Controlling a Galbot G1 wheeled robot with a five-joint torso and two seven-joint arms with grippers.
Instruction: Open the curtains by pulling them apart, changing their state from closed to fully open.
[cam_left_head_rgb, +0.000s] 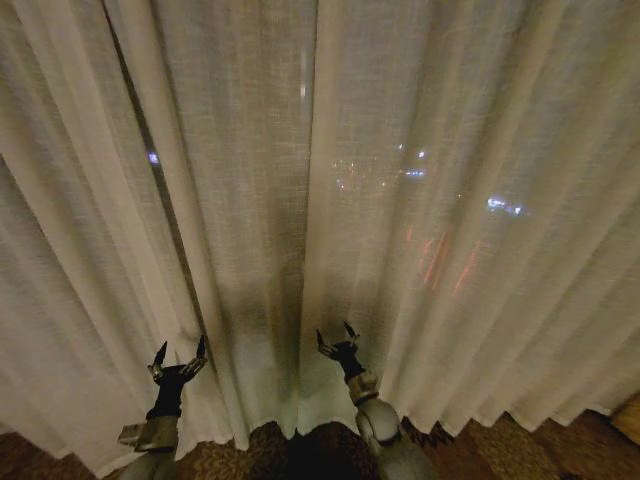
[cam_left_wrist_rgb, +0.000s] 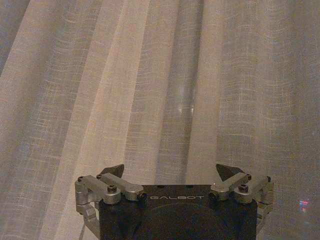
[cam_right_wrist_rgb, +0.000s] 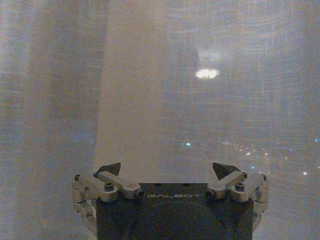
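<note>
- Floor (cam_left_head_rgb: 520, 445): dark carpet with a brown-gold pattern, seen as a strip along the bottom of the head view.
- Curtains (cam_left_head_rgb: 450, 250): sheer off-white panels hang down to the floor; wavy hem meets the carpet or ends just above it, contact unclear.
- Bare carpet shows between the two arm bases, below the hem.

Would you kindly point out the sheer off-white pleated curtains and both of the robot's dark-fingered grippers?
Sheer off-white pleated curtains (cam_left_head_rgb: 450, 120): head view, upper pleats of the right panel.
Left gripper (cam_left_head_rgb: 179, 361): head view, midway between its spread fingertips.
Right gripper (cam_left_head_rgb: 336, 338): head view, midway between its spread fingertips.
</note>
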